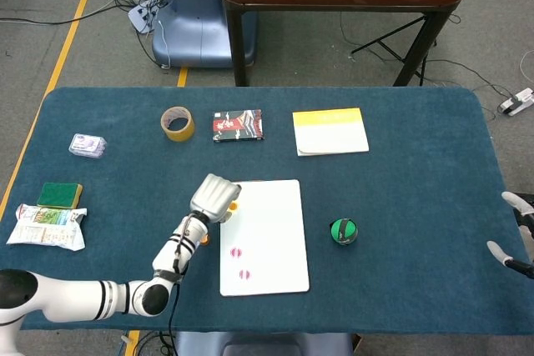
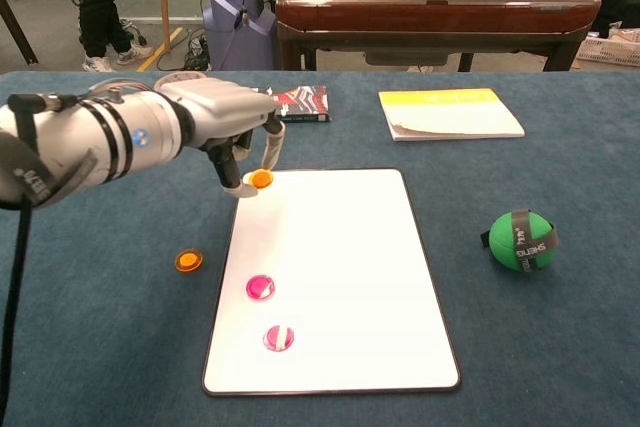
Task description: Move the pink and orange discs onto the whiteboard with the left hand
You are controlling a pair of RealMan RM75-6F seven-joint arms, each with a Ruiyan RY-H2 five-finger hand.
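Note:
My left hand (image 1: 214,198) (image 2: 225,117) hovers over the far-left corner of the whiteboard (image 1: 275,206) (image 2: 340,247), pinching an orange disc (image 2: 261,179) (image 1: 233,205) between thumb and a finger. A second orange disc (image 2: 188,260) (image 1: 203,240) lies on the blue cloth just left of the board. Two pink discs (image 2: 260,287) (image 2: 279,338) rest on the board's lower left, also seen from the head as pink discs (image 1: 236,252) (image 1: 244,274). My right hand (image 1: 516,231) shows at the far right table edge, fingers spread, holding nothing.
A green ball (image 2: 521,240) sits right of the board. Behind it lie a yellow notepad (image 2: 448,112), a card box (image 2: 296,103) and a tape roll (image 1: 178,123). A sponge (image 1: 60,195), a packet (image 1: 47,227) and a small pack (image 1: 88,146) occupy the left side.

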